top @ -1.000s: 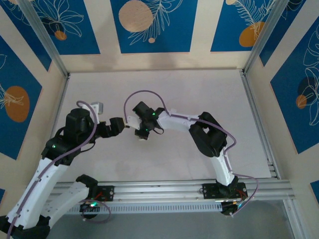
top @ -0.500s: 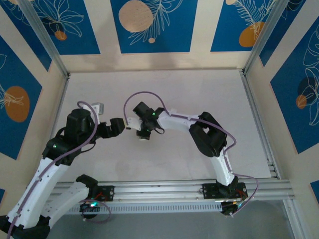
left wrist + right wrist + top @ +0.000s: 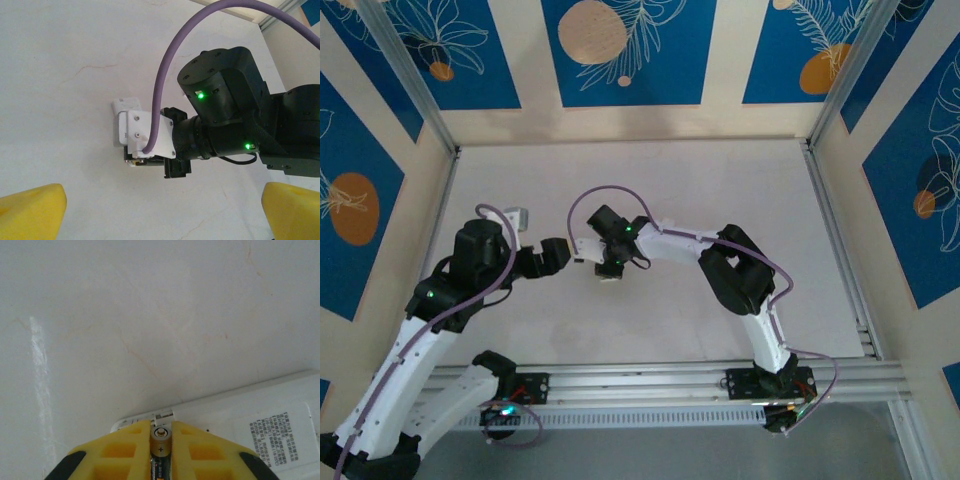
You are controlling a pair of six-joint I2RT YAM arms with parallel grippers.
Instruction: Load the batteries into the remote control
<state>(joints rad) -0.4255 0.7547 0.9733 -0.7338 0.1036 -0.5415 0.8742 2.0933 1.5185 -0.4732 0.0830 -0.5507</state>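
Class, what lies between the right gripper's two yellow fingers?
A battery, its plus end towards the remote control, as the right wrist view shows.

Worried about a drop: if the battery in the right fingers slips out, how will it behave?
The battery is a round cylinder, so it would likely roll on the flat table. It looks stiff, undeformed between the fingers.

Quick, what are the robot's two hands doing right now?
Left gripper: open, holding nothing.
Right gripper: closed on a battery, just above the remote.
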